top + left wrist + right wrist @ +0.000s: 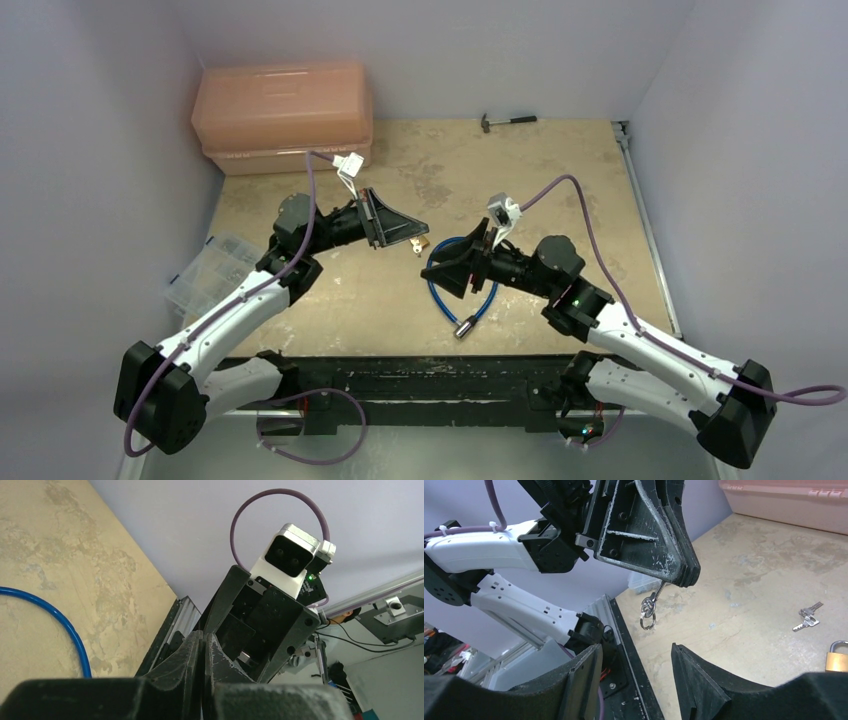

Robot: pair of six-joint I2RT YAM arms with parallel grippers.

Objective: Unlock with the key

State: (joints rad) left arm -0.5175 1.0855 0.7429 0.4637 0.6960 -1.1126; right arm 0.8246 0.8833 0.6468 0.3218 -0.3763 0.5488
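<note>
Tightly, left fingers (672,555) pinching key (656,593), ring (646,609) dangling

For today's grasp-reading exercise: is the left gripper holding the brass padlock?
No: the brass padlock sits on the table, while the left gripper pinches the key with its ring dangling.

White-and-black arms (232,310) trailing purple cables (311,200), with scuffed black triangular fingers (651,535).

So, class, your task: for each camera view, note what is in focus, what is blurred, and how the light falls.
Top external: even, soft light, faint shadows, all sharp. Left wrist: left fingers dark, blurred; blue cable crisp. Right wrist: right fingers blurred; hanging key ring sharp.
</note>
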